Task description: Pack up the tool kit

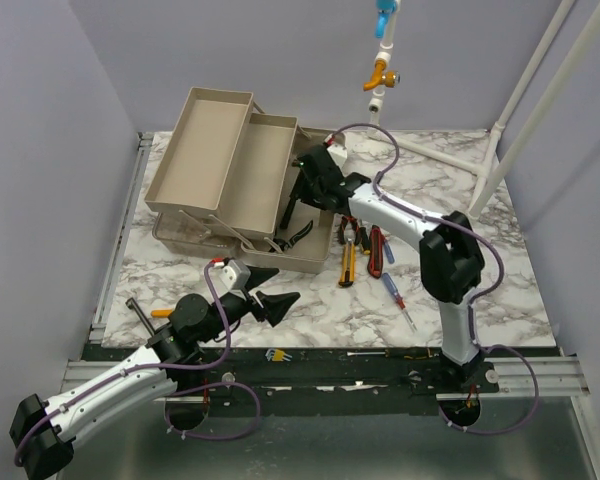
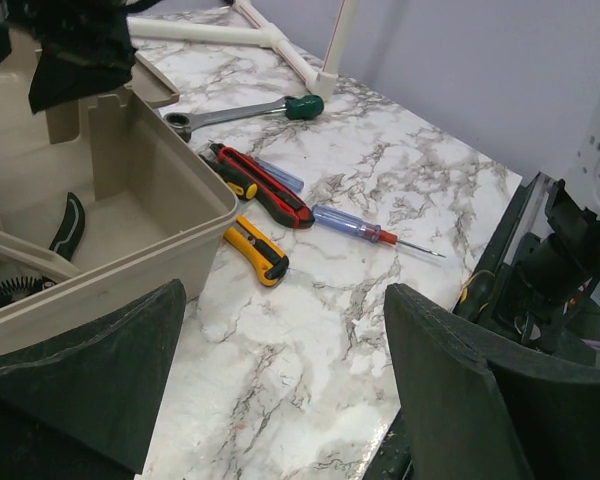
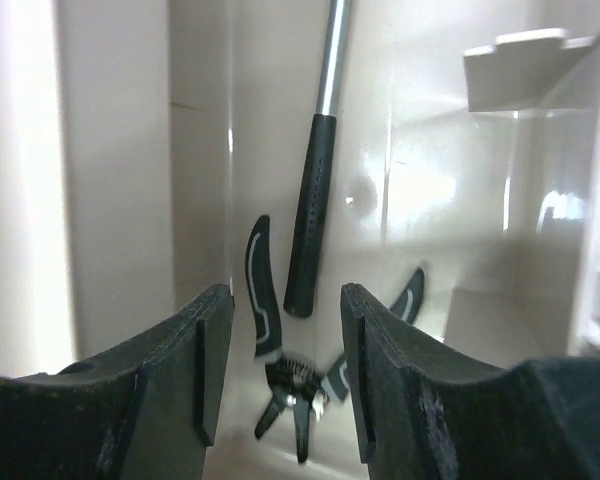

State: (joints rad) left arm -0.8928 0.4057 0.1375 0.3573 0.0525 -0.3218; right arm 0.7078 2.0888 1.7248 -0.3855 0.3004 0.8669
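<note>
The tool kit's box (image 1: 310,262) stands open at the back left with its beige trays (image 1: 205,150) folded out. My right gripper (image 1: 300,195) hangs over the box's bottom, open and empty (image 3: 287,300). Below it in the box lie black-handled pliers (image 3: 295,375) and a hammer (image 3: 312,210). My left gripper (image 1: 285,285) is open and empty above the table in front of the box (image 2: 285,300). On the table to the right of the box lie a yellow knife (image 2: 258,250), a red knife (image 2: 265,185), a blue-and-red screwdriver (image 2: 360,225) and a green-handled wrench (image 2: 245,113).
An orange-handled tool (image 1: 158,313) lies at the table's front left edge. A set of hex keys (image 1: 275,353) lies on the black rail in front. A white pipe frame (image 1: 500,130) stands at the back right. A pipe with an orange valve (image 1: 380,72) hangs behind.
</note>
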